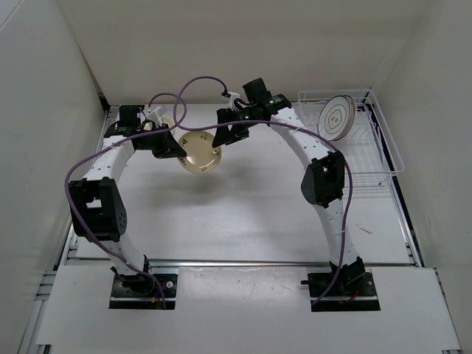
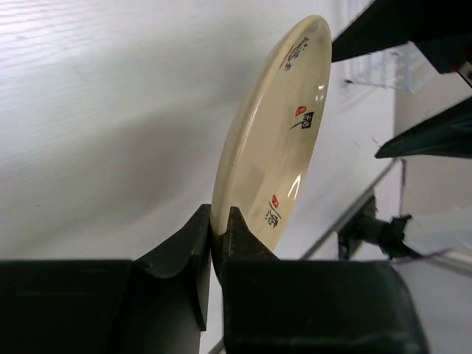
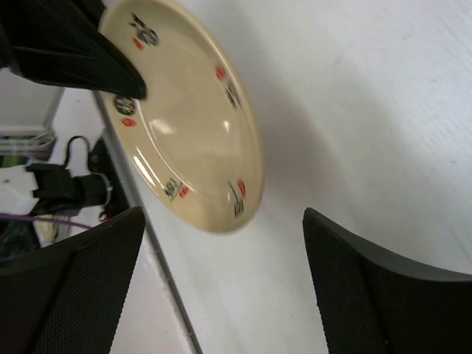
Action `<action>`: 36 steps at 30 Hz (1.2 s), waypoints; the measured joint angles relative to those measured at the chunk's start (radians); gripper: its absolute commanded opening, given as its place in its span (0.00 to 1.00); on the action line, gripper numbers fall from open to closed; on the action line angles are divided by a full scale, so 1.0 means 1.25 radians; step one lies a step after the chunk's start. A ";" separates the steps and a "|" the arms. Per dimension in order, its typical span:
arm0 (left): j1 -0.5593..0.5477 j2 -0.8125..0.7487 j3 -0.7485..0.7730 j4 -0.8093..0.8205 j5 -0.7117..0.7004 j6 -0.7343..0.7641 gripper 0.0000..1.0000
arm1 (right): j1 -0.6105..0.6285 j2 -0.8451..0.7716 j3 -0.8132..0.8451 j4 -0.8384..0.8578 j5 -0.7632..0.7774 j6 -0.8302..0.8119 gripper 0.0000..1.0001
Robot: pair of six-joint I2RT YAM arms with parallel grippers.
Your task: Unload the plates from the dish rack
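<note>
A cream-tan plate (image 1: 200,153) with small red and black marks hangs above the table, left of centre. My left gripper (image 1: 177,147) is shut on its left rim. In the left wrist view the plate (image 2: 276,133) stands nearly on edge, its rim pinched between the jaws of my left gripper (image 2: 220,225). My right gripper (image 1: 226,135) is open just right of the plate, not touching it. In the right wrist view my right gripper (image 3: 223,218) has its fingers spread wide below the plate (image 3: 184,110). A white plate with dark rings (image 1: 335,116) stands upright in the white wire dish rack (image 1: 369,158) at the far right.
White walls close in the table on the left, back and right. A purple cable (image 1: 193,82) loops above the left arm. A pale round thing (image 1: 167,122) shows partly behind the left wrist. Both arm bases sit at the near edge.
</note>
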 measured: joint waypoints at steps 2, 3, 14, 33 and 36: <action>0.000 0.000 0.004 0.002 -0.047 -0.009 0.10 | -0.001 -0.002 0.000 -0.011 0.042 -0.013 0.95; 0.000 0.000 0.005 0.003 -0.070 -0.013 0.10 | -0.002 -0.004 -0.001 -0.016 0.059 -0.019 0.96; 0.091 0.019 0.061 0.013 -0.228 -0.063 0.10 | -0.063 -0.164 -0.131 -0.059 0.235 -0.102 0.99; 0.254 0.419 0.447 0.028 -0.131 -0.120 0.10 | -0.064 -0.470 -0.468 -0.190 0.316 -0.211 1.00; 0.254 0.461 0.483 0.046 -0.117 -0.139 0.10 | -0.069 -0.508 -0.495 -0.224 0.339 -0.243 1.00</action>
